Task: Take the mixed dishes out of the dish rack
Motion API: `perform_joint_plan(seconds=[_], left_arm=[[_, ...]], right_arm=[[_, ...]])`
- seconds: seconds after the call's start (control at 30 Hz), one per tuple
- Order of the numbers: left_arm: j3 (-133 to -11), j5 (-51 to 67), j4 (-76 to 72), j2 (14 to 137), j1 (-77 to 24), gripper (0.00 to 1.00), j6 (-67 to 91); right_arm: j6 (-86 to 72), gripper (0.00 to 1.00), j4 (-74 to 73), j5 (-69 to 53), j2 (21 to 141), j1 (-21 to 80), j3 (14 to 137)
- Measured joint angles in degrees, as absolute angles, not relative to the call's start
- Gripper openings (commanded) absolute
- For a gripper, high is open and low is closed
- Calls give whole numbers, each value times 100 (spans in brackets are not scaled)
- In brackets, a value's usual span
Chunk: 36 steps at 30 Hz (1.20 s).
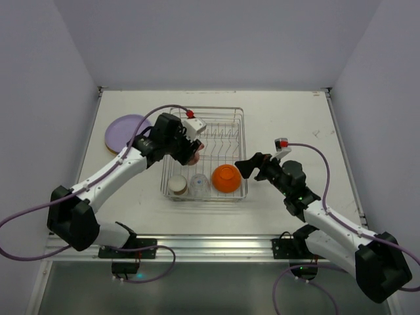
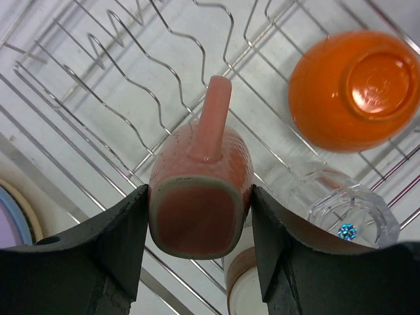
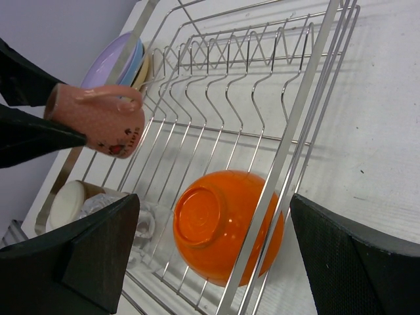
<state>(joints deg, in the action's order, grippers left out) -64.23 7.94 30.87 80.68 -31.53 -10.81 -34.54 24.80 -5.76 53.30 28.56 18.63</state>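
Currently the left pincer (image 2: 200,223) is gripping the pink mug's (image 2: 203,157) sides above the dish rack's (image 1: 203,109) left edge, presumably for carrying out, while the right pincer (image 1: 244,168) is hovering released.

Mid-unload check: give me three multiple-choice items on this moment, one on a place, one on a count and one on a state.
1. Where is the plate stack?
A. On the table, left of the dish rack
B. Standing in the rack's prongs
C. On the table, right of the rack

2. Not counting the held mug, how many dishes rest in the rack?
A. One
B. Three
C. Five

3. What is the state of the left gripper?
A. Open and empty
B. Shut on the pink mug
C. Shut on a plate

Answers:
1 A: the top view shows the lavender-topped stack left of the rack.
2 B: the orange bowl, clear glass and cream cup are in the rack.
3 B: the left wrist view shows it clamping the mug's sides.
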Motion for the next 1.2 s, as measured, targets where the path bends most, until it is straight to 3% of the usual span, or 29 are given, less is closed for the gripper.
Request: perform_joint_plan(seconds=[0.27, 0.67, 1.0, 1.2], left_arm=[[-6311, 947, 2368, 7387, -3033, 0, -368], [-5808, 1732, 1562, 7301, -2952, 0, 1007], [-5380, 2923, 381, 6928, -2928, 0, 2263], [-4956, 3741, -615, 6947, -2928, 0, 2991]], right_arm=[[-3450, 99, 2486, -609, 5242, 2856, 1863], [-3437, 92, 3293, -2005, 4814, 2860, 1638], [-4425, 72, 3820, -2961, 4875, 2860, 1750], [-5096, 72, 4672, -3334, 5105, 2880, 1562]])
